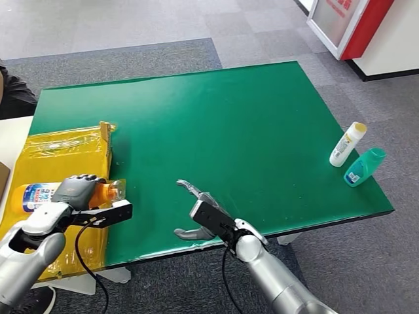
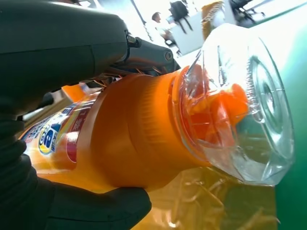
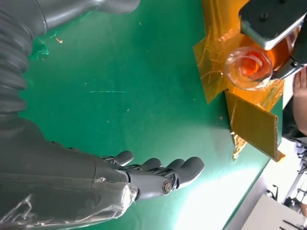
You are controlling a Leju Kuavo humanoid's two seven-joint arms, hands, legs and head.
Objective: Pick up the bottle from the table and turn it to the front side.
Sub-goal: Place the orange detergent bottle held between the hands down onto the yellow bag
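1. The left hand (image 1: 79,190), at the lower left of the head view, is wrapped around the orange bottle (image 1: 36,195). Dark fingers lie over the top of its body and the thick thumb (image 2: 108,206) sits beneath it.
2. The bottle lies sideways in that grip, above the yellow taped box (image 1: 64,154). Its clear cap (image 2: 250,105) points toward the middle of the frame and its blue-and-white label end toward the left edge. Whether it is fully lifted off the box I cannot tell.
3. Handling, as a judgement: the plastic body looks stiff and glossy, so it may slip while being turned. The broad orange shoulder just behind the cap gives the surest hold. The clear cap looks thin and should not take the squeeze.
4. The right hand (image 1: 198,212), at the lower centre, holds nothing. Its fingers are stretched out and apart over the green tabletop (image 1: 237,118).
5. Far off at the right edge of the tabletop stand a white bottle with a yellow cap (image 1: 348,144) and a teal bottle (image 1: 364,166), just beside each other.
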